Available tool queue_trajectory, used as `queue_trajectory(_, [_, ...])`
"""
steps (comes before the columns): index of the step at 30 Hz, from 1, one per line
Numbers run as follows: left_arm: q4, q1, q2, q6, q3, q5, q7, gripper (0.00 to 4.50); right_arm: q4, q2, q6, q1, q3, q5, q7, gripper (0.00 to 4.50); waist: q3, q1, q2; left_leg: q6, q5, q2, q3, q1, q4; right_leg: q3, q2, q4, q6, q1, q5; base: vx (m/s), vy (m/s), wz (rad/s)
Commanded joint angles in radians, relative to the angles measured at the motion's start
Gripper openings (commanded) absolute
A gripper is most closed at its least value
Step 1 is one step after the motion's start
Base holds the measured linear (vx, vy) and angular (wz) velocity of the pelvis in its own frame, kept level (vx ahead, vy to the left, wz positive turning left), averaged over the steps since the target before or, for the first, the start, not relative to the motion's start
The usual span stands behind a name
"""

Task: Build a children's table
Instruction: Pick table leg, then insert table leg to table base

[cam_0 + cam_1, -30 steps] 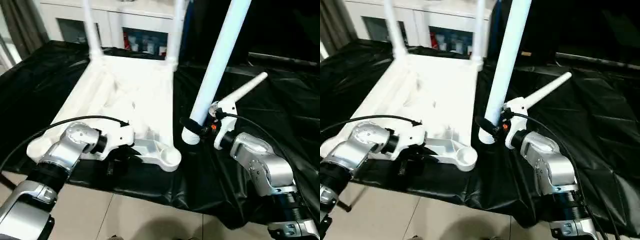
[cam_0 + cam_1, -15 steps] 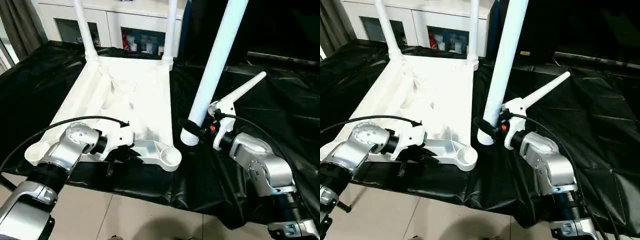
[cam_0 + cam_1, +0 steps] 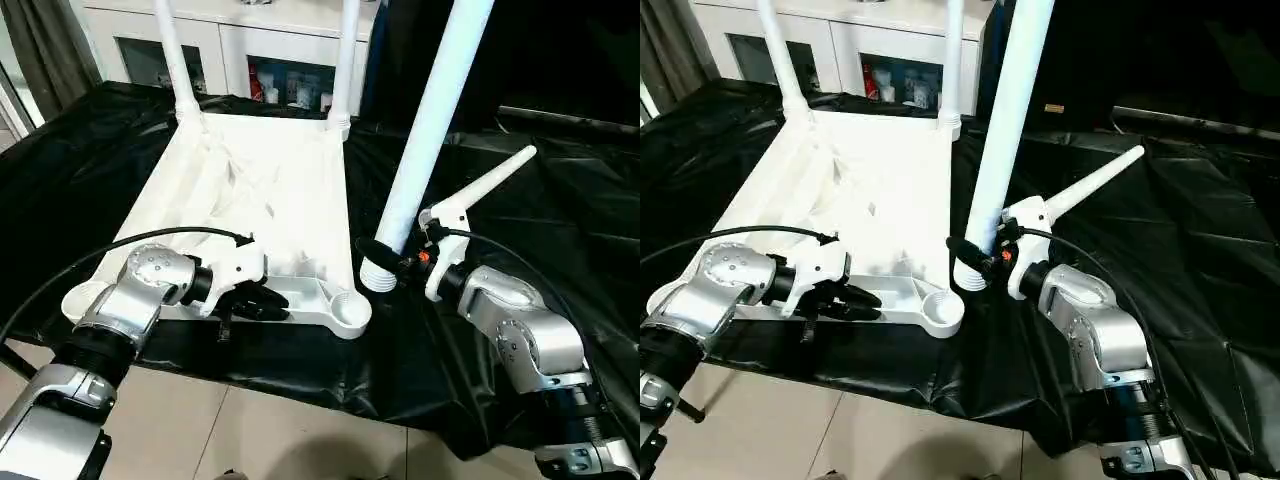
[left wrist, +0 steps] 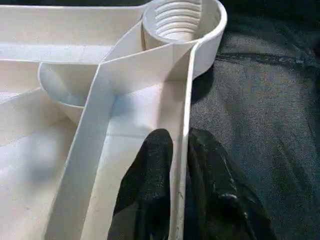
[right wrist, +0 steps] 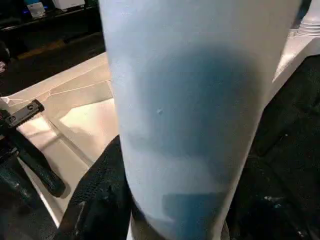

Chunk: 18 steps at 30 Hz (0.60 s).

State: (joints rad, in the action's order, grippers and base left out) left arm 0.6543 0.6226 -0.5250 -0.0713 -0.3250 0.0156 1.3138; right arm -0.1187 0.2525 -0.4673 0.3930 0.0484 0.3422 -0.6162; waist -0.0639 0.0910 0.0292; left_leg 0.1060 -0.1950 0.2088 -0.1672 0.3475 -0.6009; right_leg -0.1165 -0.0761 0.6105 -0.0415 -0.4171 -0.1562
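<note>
Your left gripper [image 4: 180, 165] has its two black fingers [image 4: 150, 185] pinched either side of the thin wall of the top [image 3: 270, 190], just short of the near socket [image 4: 180, 20], so you are steadying the tabletop there. Whether that pinch is firm I cannot tell. Your right gripper [image 3: 393, 256] is wrapped about half open around the lower end of a leg [image 3: 430, 120], which it holds nearly upright, threaded end down, just beside that same socket and not yet over it. So here is your score: the top lies underside up on the black sheet [image 3: 560, 200], two legs [image 3: 172, 55] already stand in the two sockets farthest from that one, this third leg is in hand, and the fourth leg [image 3: 490, 180] lies on the sheet beyond your right gripper. The near socket sits empty with its threads showing. By my reckoning you are about halfway, with two legs left to screw in.
</note>
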Motion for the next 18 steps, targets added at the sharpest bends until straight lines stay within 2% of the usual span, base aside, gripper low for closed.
queue_trajectory(1, [-0.004,-0.010,-0.005,0.003,-0.002,-0.012,0.001,0.77,0.030,0.005,-0.001,0.006,-0.002,0.000,-0.004,1.93,0.080,0.004,-0.010,-0.008,-0.142,0.018,0.002,0.003,0.070,0.062,-0.072,-0.076,-0.101,0.071,-0.307,0.000,0.000,0.00])
queue_trajectory(6, [0.005,-0.008,0.014,0.006,-0.002,-0.008,-0.006,0.77,0.029,0.002,0.000,0.008,-0.002,0.002,-0.004,1.93,0.079,0.004,-0.012,-0.009,-0.148,0.018,0.001,0.002,0.070,0.063,-0.072,-0.076,-0.111,0.071,-0.299,0.000,0.000,0.00])
queue_trajectory(7, [0.007,-0.008,0.017,0.009,0.000,-0.006,-0.006,0.50,0.027,0.002,0.000,0.009,-0.002,0.002,-0.005,1.93,0.079,0.004,-0.010,-0.009,-0.149,0.018,0.001,0.002,0.070,0.063,-0.073,-0.077,-0.109,0.072,-0.305,0.000,0.000,0.00])
queue_trajectory(14, [0.005,-0.009,0.034,0.035,-0.004,-0.009,-0.008,0.02,0.029,0.004,-0.017,0.024,0.004,0.011,-0.021,1.93,0.080,0.001,-0.010,-0.009,-0.144,0.017,0.003,0.005,0.070,0.062,-0.071,-0.077,-0.104,0.074,-0.302,0.000,0.000,0.00])
queue_trajectory(16, [-0.003,-0.006,0.042,0.028,-0.003,-0.018,-0.035,0.01,0.034,0.003,-0.039,0.029,0.004,0.029,-0.035,1.93,0.081,0.000,-0.010,-0.016,-0.133,0.018,0.003,0.006,0.068,0.063,-0.071,-0.072,-0.118,0.076,-0.270,0.000,0.000,0.00])
queue_trajectory(17, [-0.013,-0.001,0.050,0.042,-0.002,-0.026,-0.062,0.00,0.040,0.008,-0.059,0.032,0.008,0.041,-0.052,1.93,0.082,0.000,-0.006,-0.020,-0.127,0.018,0.002,0.006,0.067,0.063,-0.070,-0.070,-0.122,0.077,-0.258,0.000,0.000,0.00])
queue_trajectory(18, [-0.053,0.001,0.067,0.105,0.003,-0.020,-0.087,0.00,0.051,0.027,-0.095,0.033,0.027,0.054,-0.090,1.93,0.082,0.000,-0.001,-0.023,-0.125,0.020,0.001,0.005,0.068,0.064,-0.071,-0.069,-0.126,0.076,-0.253,0.000,0.000,0.00])
